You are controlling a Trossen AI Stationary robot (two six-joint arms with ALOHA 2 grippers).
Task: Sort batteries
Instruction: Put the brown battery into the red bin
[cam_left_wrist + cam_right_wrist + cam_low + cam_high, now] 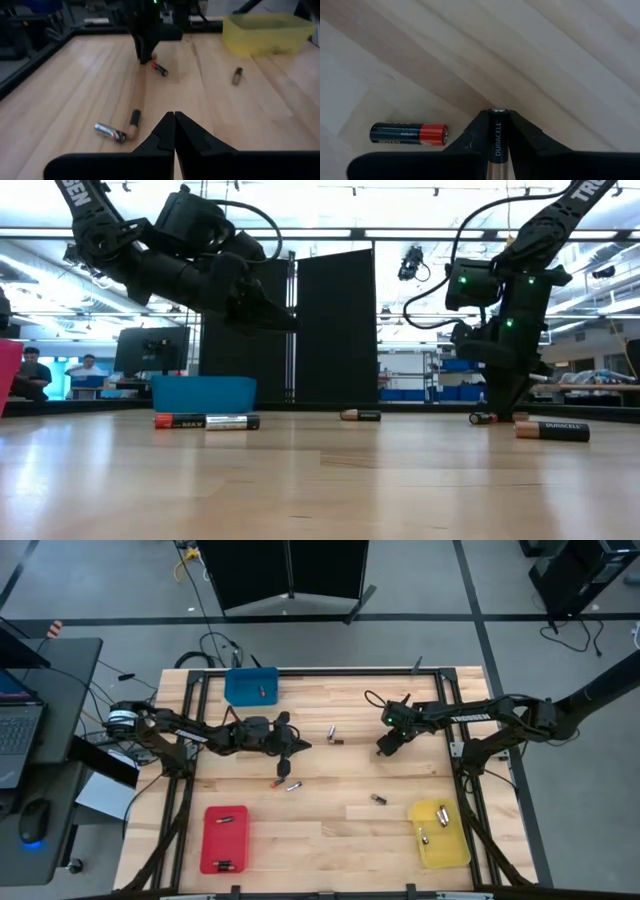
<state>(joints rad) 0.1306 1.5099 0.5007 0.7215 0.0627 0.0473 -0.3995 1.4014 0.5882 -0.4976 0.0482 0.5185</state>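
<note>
you had even, bright overhead light on the tabletop point(330, 830), with only soft, short shadows under the arms. from table height the ceiling strip lights point(420, 232) glared and left both arms as dark silhouettes, and the near wood was blurred. your left wrist view was soft throughout; the right wrist view was sharp on the wood grain.
</note>
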